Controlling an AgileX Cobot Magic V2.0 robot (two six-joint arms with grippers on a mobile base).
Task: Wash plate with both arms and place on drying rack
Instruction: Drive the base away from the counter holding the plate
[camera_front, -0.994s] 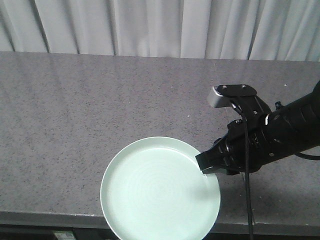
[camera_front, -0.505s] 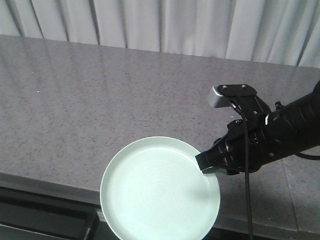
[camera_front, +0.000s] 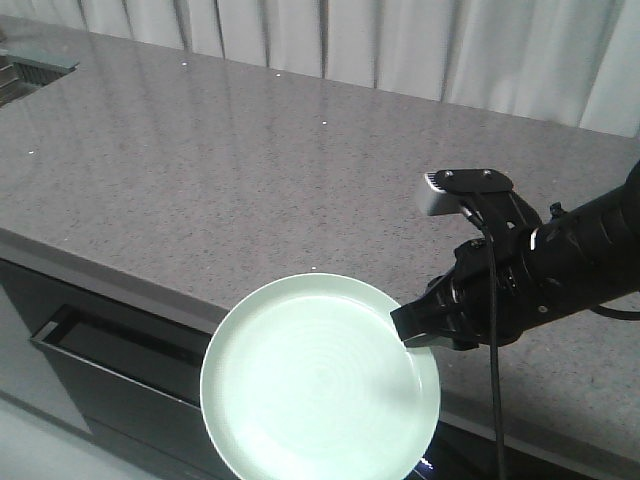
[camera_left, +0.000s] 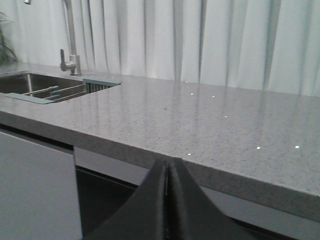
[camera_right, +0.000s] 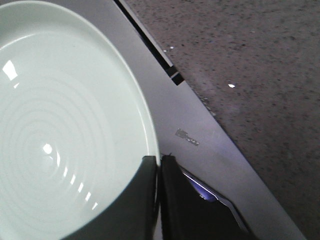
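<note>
The pale mint-green plate (camera_front: 315, 385) hangs in the air in front of the counter's front edge, face up. My right gripper (camera_front: 410, 330) is shut on its right rim; in the right wrist view the two black fingers (camera_right: 159, 162) pinch the rim of the plate (camera_right: 65, 125). The black right arm (camera_front: 570, 260) reaches in from the right. My left gripper (camera_left: 168, 162) is shut and empty, above counter height. The drying rack (camera_left: 55, 91) lies across the sink far left in the left wrist view.
The grey speckled countertop (camera_front: 250, 170) runs diagonally, with dark cabinet fronts (camera_front: 100, 350) below it. A steel sink (camera_left: 20, 82) and faucet (camera_left: 70, 50) stand at the counter's far left. White curtains (camera_front: 400, 40) hang behind.
The whole view has swung: the counter edge now runs diagonally, the cabinet front and the sink corner have come into view. The plate and right gripper keep their place in the frame.
</note>
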